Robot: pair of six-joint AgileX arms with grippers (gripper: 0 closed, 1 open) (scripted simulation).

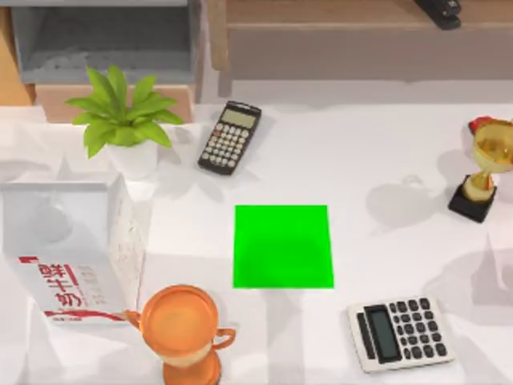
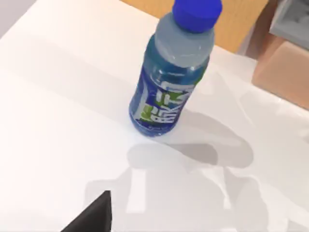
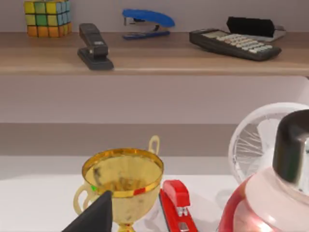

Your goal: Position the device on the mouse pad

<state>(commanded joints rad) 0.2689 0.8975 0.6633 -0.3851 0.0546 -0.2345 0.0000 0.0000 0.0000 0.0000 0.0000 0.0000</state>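
Desk point(image 1: 385, 160) first: milk carton point(image 1: 68, 249) at the left edge, then the bare green mouse pad point(image 1: 282, 246) mid-desk. Two candidate devices: white calculator point(image 1: 399, 333) near the front-right corner, long axis roughly left-right, just off the pad's corner; black calculator point(image 1: 230, 136) behind the pad, tilted. We judge our right arm nearer the white one. Hand state: both empty.

The top view's lower edge cuts off the orange two-handled cup point(image 1: 183, 333). Its right edge clips the gold trophy point(image 1: 486, 164). The key labels on the white desk calculator point(image 1: 400, 332) are too small to read.
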